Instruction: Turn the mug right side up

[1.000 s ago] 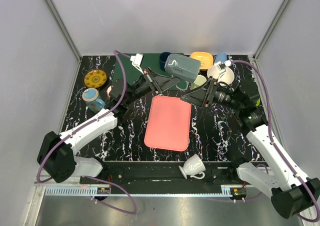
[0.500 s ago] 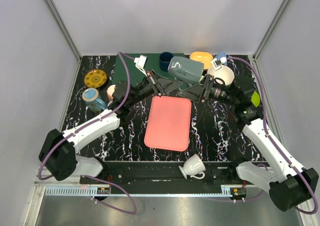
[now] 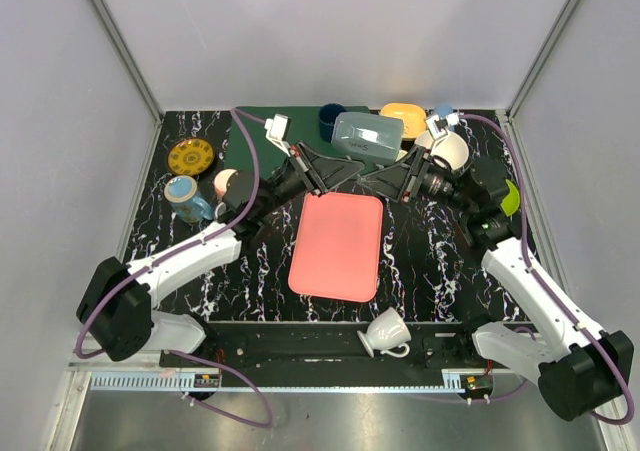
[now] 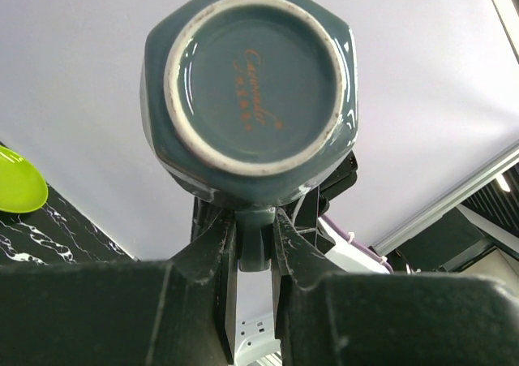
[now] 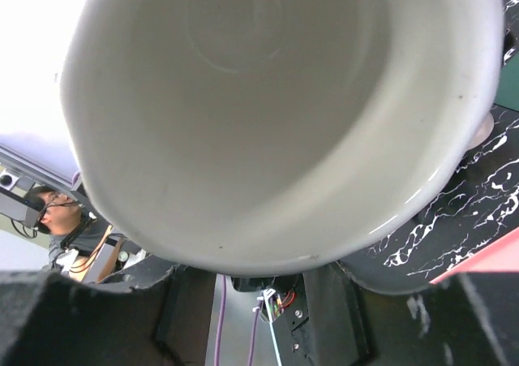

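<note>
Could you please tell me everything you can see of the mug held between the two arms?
The mug looks like glazed ceramic, grey-teal outside and white inside. It has a faceted, roughly hexagonal body, and its base carries a round bare foot ring and red script. It hangs in the air on its side. The left gripper clamps its handle. Its mouth faces the right gripper, which sits at the rim; whether they touch is unclear.

mug (image 3: 365, 136) | look: grey-teal glaze, six-sided body, white inside, orange script on the ringed base | pose: being held on its side in the air, base facing left, mouth facing right | grip: left gripper (image 4: 255, 248) pinching its handle | place: hanging over the far middle of the table (image 3: 430, 261)
</note>
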